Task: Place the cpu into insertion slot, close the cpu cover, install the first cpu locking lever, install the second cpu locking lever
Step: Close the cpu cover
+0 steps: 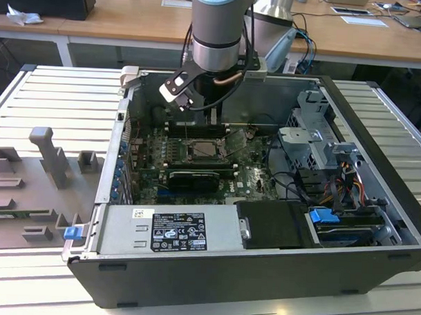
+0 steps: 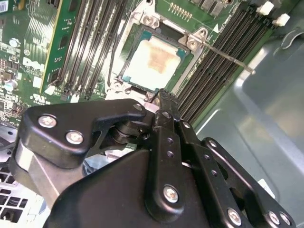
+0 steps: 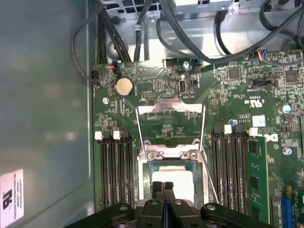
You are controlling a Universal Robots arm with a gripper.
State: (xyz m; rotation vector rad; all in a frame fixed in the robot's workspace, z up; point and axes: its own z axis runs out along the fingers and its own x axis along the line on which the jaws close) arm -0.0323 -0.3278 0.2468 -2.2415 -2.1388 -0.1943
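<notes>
Hanging close over the chip (image 3: pixel 183 178), the gripper (image 3: pixel 164 186) has its fingertips pressed together on nothing (no gap shows). The chip lies flat in the socket (image 3: pixel 153 165); beyond it, the cover (image 3: pixel 170 105) stands swung open over the green board (image 3: pixel 228 95).

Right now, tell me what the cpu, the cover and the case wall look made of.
The cpu: metal top, pale silver-beige and matte, with a faint brownish stain.
The cover: thin silvery sheet metal, probably steel; its bars glint.
The case wall: grey sheet metal with a dull sheen and soft reflections; whether it is bare or coated, I cannot tell.
</notes>
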